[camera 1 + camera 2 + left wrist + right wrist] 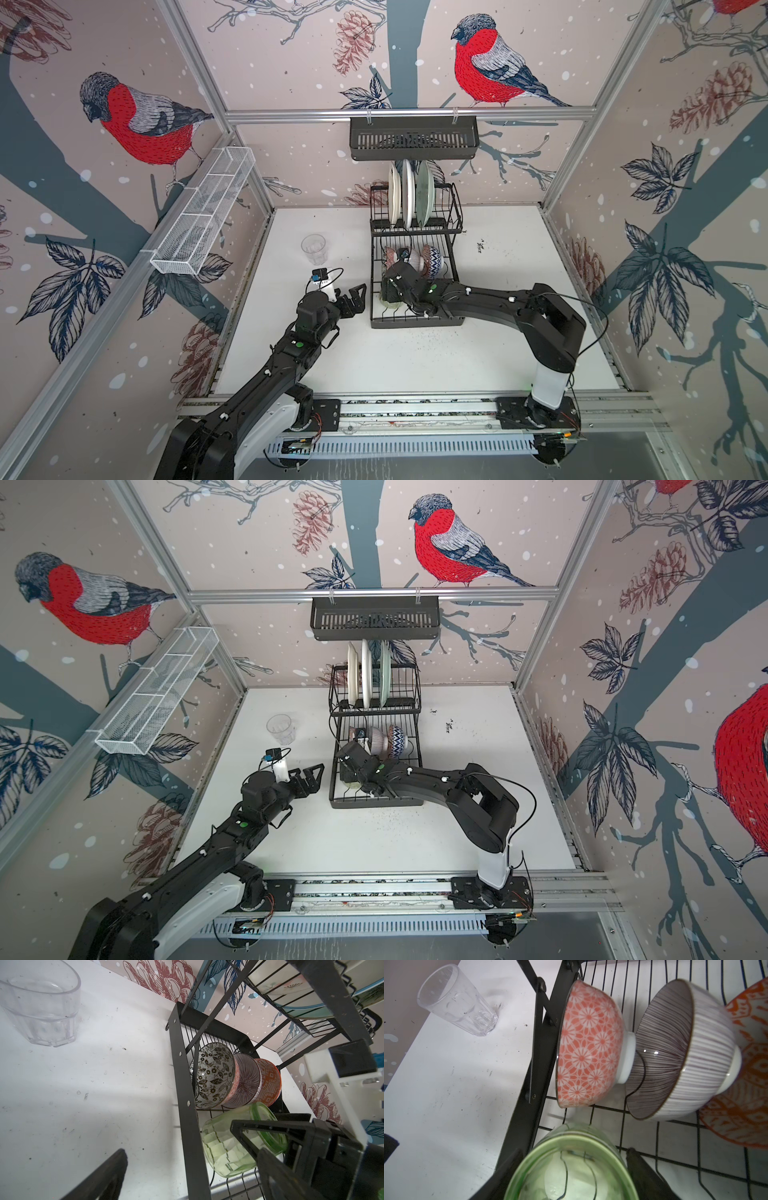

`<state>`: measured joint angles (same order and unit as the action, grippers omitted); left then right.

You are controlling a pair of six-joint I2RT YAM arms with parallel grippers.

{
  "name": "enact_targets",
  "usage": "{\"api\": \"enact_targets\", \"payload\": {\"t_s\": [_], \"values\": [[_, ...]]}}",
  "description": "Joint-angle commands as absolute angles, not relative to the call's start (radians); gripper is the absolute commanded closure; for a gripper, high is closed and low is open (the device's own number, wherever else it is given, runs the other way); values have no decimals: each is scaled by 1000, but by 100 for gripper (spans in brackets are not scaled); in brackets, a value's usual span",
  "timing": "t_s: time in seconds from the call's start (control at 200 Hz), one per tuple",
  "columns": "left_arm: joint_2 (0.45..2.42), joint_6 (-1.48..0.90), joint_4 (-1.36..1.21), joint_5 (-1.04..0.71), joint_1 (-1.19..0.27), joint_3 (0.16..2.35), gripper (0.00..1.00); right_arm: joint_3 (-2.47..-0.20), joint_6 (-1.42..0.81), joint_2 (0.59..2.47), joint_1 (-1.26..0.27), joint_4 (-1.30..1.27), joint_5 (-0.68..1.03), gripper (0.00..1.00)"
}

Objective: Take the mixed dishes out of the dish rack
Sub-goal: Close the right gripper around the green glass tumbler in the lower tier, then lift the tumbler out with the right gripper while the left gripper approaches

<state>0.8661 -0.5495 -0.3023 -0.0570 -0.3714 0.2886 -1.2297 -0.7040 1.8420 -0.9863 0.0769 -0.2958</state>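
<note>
Right end effector point(574, 1153) pinches the green glass point(218, 1147) inside the rack point(415, 322); left end effector point(360, 298) hovers spread above the counter point(415, 365).

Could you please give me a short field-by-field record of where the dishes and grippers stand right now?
Left gripper: open, empty, over the table beside the dish rack
Right gripper: in the rack's lower level, apparently closed on the green glass
Clear glass: upright on the table, left of the rack
Bowls: three, on edge, lower level
Plates: three, upright, upper level

green ribbed glass point(218, 1147) | coral floral bowl point(589, 1043) | black rack point(184, 1076)
</note>
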Motion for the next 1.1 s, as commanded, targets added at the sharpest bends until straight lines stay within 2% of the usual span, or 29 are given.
{"api": "enact_targets", "payload": {"t_s": [0.0,0.615,1.096], "values": [[868,-545,-304,-46,-373,304,3,-1227,-709,1820,-984,74,-291,46],[877,-526,-336,-16,-373,304,3,-1145,-741,1732,-931,5,-161,48],[949,-566,-442,-148,-373,336,3,-1034,-749,1603,-876,-79,-125,48]]}}
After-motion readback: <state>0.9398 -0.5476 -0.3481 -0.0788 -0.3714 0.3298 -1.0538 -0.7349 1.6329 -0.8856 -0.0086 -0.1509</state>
